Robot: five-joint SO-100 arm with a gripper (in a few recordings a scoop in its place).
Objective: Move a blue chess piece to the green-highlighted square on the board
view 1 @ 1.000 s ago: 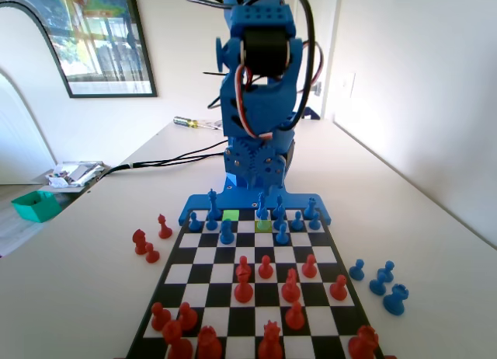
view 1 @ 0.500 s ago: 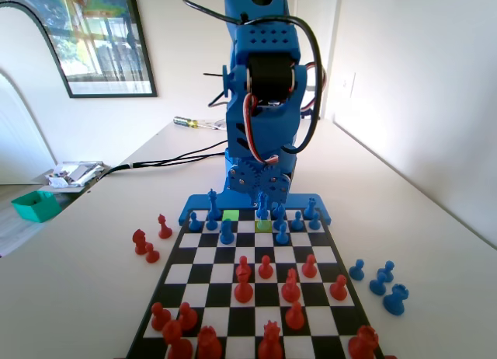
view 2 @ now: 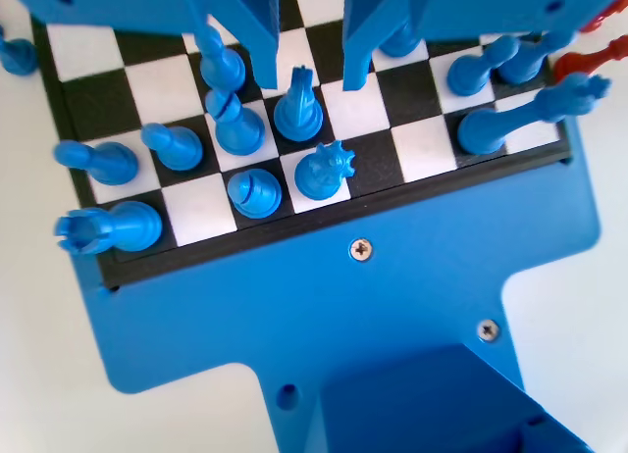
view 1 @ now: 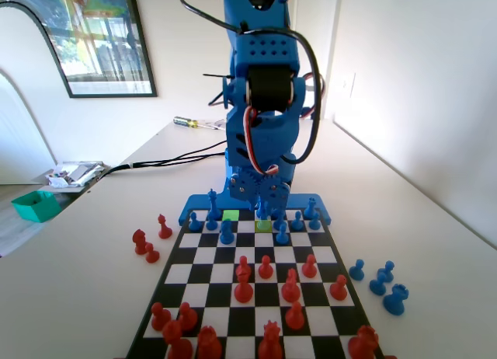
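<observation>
Gripper (view 2: 309, 80) jaws apart, straddling a blue piece (view 2: 297, 108); tight neighbours like the crowned piece (view 2: 324, 171) risk being toppled.

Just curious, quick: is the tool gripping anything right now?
Tool: open, holding nothing, jaws either side of a blue piece.

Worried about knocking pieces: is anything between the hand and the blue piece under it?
Nothing visible: the open hand hangs over the blue piece. In the wrist view, a neighbouring piece stands close on its left.
</observation>
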